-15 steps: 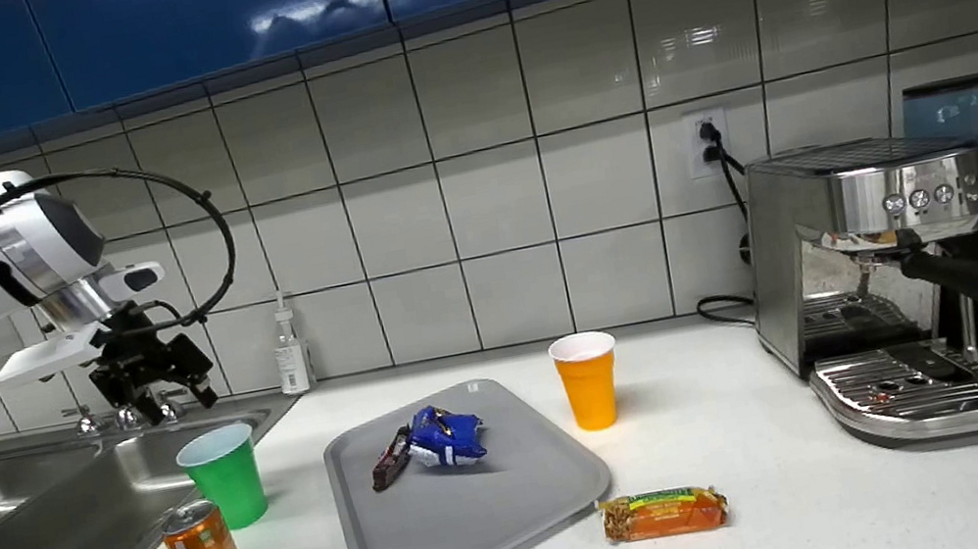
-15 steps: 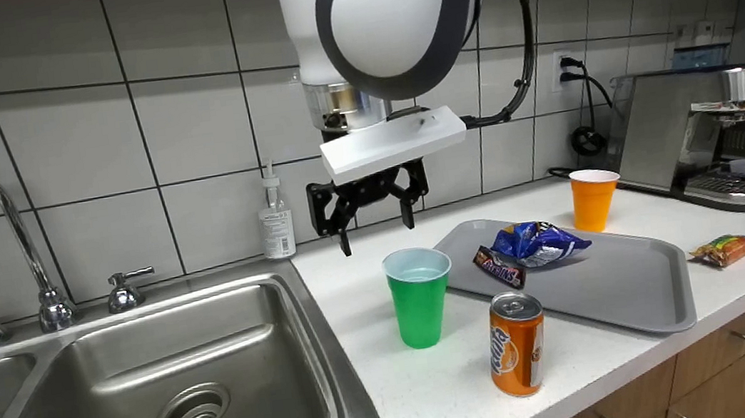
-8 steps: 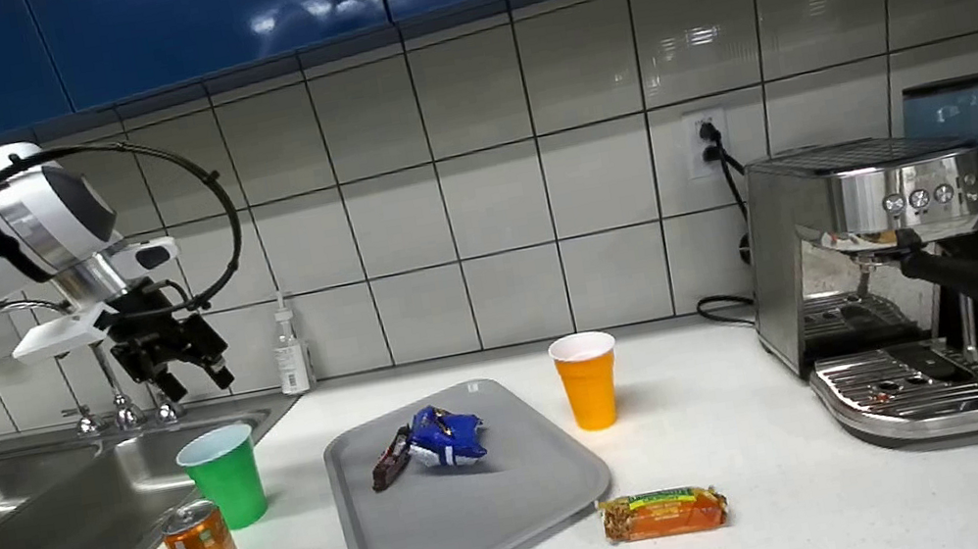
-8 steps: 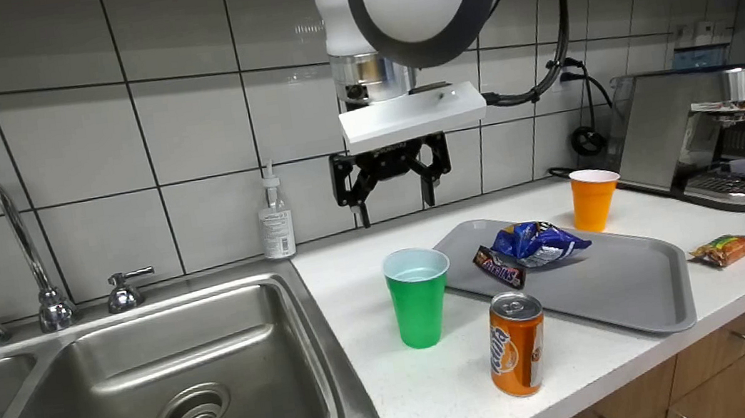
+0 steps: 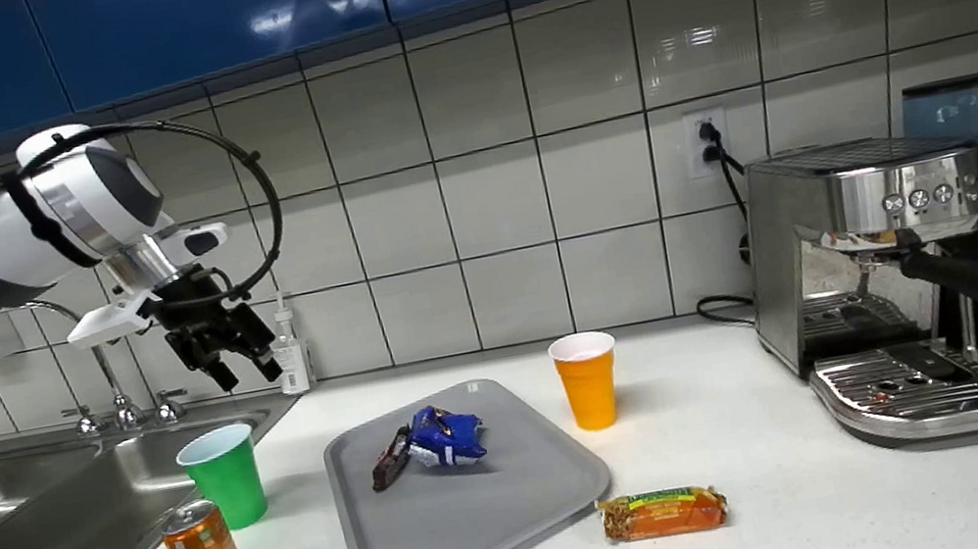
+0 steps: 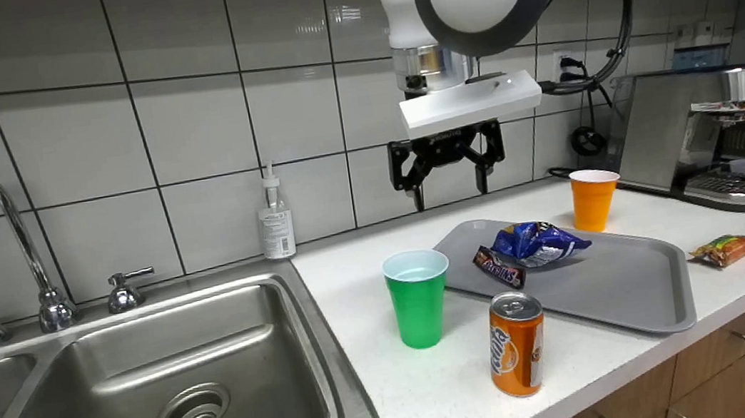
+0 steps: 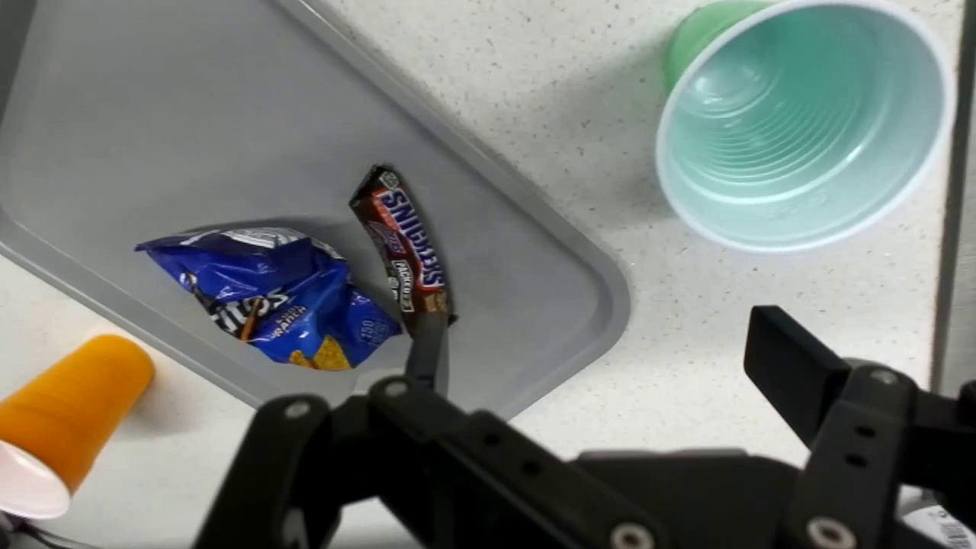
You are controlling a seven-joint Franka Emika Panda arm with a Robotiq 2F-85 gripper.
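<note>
My gripper [image 6: 451, 197] is open and empty, held in the air well above the counter near the tiled wall; it also shows in an exterior view [image 5: 249, 374] and the wrist view [image 7: 598, 328]. Below it, a grey tray [image 6: 628, 294] carries a blue chip bag [image 7: 274, 297] and a brown Snickers bar [image 7: 404, 244] side by side. In the wrist view one finger overlaps the Snickers bar's end, apart from it in height. A green cup [image 6: 420, 307] stands upright beside the tray, with an orange soda can [image 6: 517, 348] near it.
An orange cup [image 5: 588, 387] stands behind the tray and an orange-wrapped snack [image 5: 664, 514] lies beside it. A steel sink [image 6: 352, 384] with a faucet [image 6: 15, 227], a soap bottle [image 6: 276, 225] and an espresso machine [image 5: 872, 250] are around. Blue cabinets [image 5: 207, 13] hang above.
My gripper has moved to the right and slightly up in both exterior views, away from the sink side toward the tray side. It stays open. The objects on the counter have not visibly moved.
</note>
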